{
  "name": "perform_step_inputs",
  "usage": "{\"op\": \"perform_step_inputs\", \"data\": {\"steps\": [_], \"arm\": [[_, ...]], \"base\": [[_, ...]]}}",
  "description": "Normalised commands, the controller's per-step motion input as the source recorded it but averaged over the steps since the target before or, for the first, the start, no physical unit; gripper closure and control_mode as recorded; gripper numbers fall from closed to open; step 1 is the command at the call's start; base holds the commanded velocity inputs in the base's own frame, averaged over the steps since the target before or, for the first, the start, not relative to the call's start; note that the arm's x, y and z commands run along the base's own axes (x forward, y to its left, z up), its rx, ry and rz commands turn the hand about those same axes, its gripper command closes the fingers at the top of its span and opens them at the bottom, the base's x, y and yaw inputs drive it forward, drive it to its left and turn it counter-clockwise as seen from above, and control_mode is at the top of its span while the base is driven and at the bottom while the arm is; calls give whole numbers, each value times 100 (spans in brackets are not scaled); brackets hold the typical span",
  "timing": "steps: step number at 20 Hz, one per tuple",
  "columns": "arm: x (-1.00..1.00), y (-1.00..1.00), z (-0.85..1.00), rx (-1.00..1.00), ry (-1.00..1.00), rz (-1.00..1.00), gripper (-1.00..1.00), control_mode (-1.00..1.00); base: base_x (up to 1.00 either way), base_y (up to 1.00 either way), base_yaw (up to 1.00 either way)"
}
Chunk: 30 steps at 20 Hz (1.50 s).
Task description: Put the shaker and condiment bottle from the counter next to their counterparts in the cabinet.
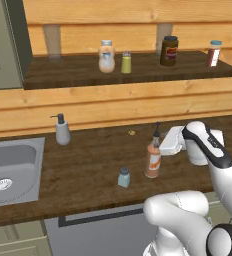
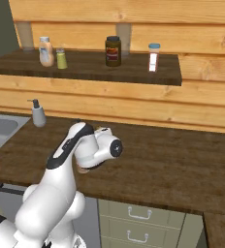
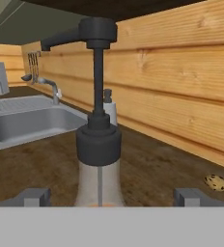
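Two dark fingertips [image 3: 35, 197] of our gripper [image 3: 112, 198] spread wide, gripping nothing, tall clear orange-brown sauce bottle [image 3: 99, 144] standing between them, small pale-blue shaker [image 1: 124, 177] nearby on dark-brown wood counter [image 1: 88, 165].

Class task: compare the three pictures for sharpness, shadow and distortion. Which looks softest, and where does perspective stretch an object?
Left base view: evenly lit, condiment bottle and shaker slightly soft. Right base view: similarly flat light, cabinet shelf dark. Hand view: bottle looms oversized by closeness, sink gently shaded; no glare.

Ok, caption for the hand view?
Open gripper straddling the condiment bottle on the counter, sink beyond.
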Motion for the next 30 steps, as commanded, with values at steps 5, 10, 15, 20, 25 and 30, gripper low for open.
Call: {"op": "perform_step_inputs", "data": {"steps": [5,10,15,20,25,30], "arm": [[2,0,0,0,0,1,-100,-100],[8,1,-3,0,0,1,-100,-100],[7,9,-7,0,0,1,-100,-100],[1,8,-3,0,0,1,-100,-100],[3,22,-5,0,1,1,100,-100],[1,33,-4,-2,2,3,100,-100]], "base": [[0,0,0],[0,0,0],[0,0,0],[0,0,0],[0,0,0],[0,0,0]]}}
